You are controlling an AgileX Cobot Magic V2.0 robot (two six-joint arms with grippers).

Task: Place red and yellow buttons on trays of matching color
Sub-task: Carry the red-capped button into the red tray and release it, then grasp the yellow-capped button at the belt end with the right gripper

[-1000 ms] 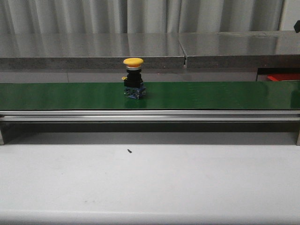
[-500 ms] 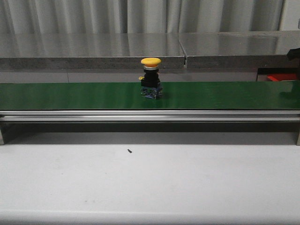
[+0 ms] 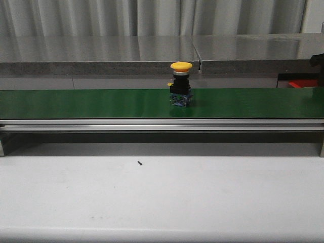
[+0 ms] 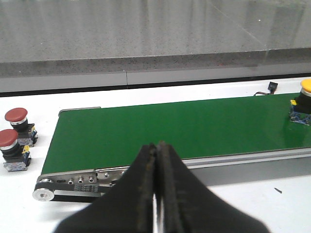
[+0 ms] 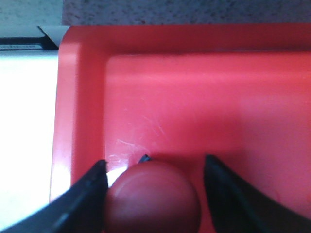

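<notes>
A yellow button (image 3: 180,83) stands upright on the green conveyor belt (image 3: 76,103), a little right of its middle; the left wrist view catches the yellow button (image 4: 303,99) at the picture's edge. Two red buttons (image 4: 17,119) (image 4: 9,145) wait on the white table beside the belt's end. My left gripper (image 4: 157,144) hovers before the belt, shut and empty. My right gripper (image 5: 153,162) is open over the red tray (image 5: 194,97), straddling a red button (image 5: 153,194) that sits in it; both fingers are close to the cap. A yellow tray is out of view.
The red tray (image 3: 304,82) shows at the far right behind the belt. A steel counter (image 3: 101,50) runs along the back. A metal rail (image 3: 162,125) borders the belt's front. A small dark speck (image 3: 139,163) lies on the white table.
The yellow button has travelled to the right along the belt, from left of centre to right of centre. A dark bit of the right arm now shows at the right edge.
</notes>
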